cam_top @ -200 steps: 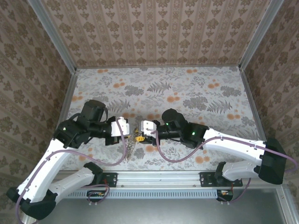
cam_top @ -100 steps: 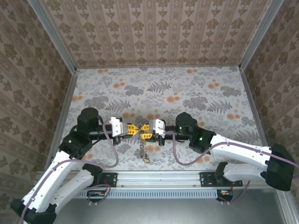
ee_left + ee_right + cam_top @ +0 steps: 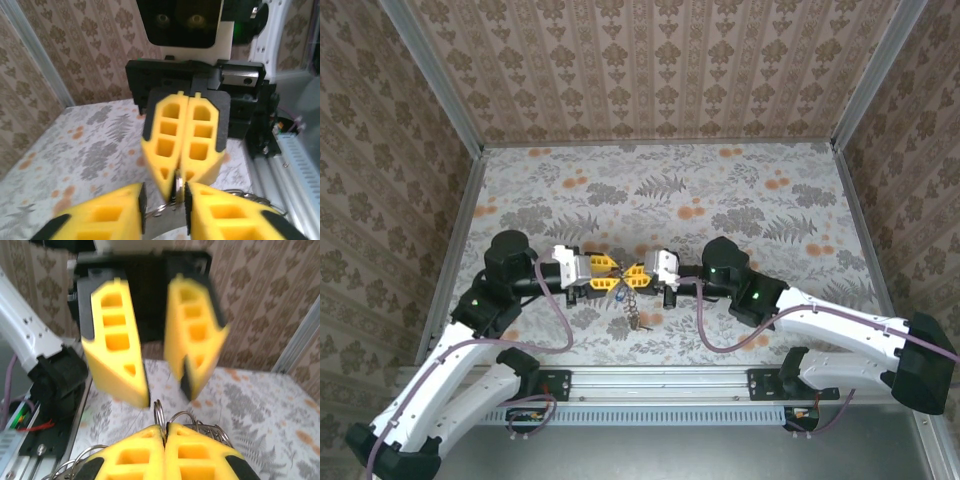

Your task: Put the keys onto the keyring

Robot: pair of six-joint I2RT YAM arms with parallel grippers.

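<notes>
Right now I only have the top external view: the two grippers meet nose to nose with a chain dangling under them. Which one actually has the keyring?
Observer: The right gripper. In its wrist view its fingers are pressed together on the keyring, which stands up from the tips.
Operator: And the left one, is it clamped too?
Observer: No. The left gripper is open, with a clear gap between its fingers, facing the ring.
Operator: Is the ring inside that gap?
Observer: In the left wrist view the ring's edge sits roughly between the left fingertips; I cannot tell whether it touches either pad.
</notes>
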